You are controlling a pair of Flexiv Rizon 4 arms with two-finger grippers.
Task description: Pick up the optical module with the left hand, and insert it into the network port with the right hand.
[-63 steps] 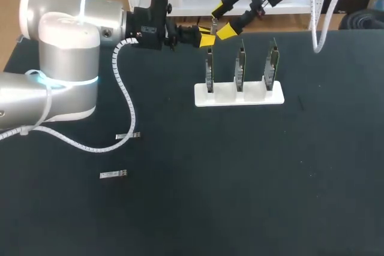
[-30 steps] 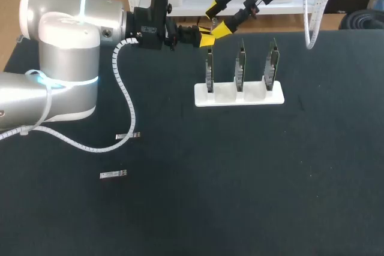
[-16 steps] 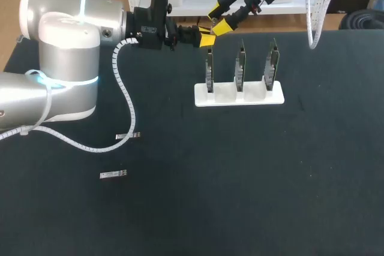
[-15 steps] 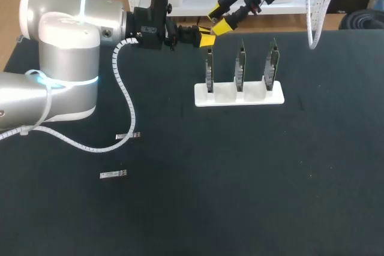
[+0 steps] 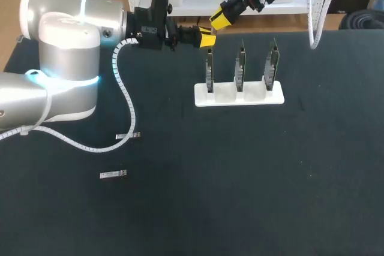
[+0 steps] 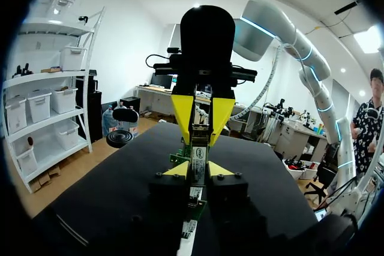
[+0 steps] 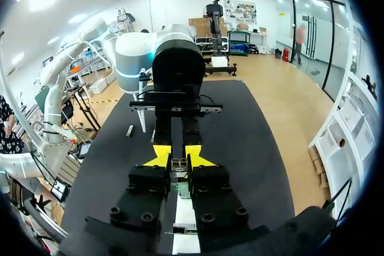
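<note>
closed up since a second ago, the right pincer [image 5: 219,20] has its yellow tips pressed onto the optical module [image 6: 197,155]; before, they stood spread around it. the left pincer [image 5: 206,40] pinches the same module from the opposite end, so it hangs in the air between the two, over the far edge of the bench [image 5: 240,178], just behind the white stand [image 5: 239,96] with three upright port boards [image 5: 240,64]. two small silver pieces [image 5: 113,174] lie on the bench's left part.

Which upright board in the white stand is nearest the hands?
The board at the left end of the stand; the other two sit farther right.
</note>
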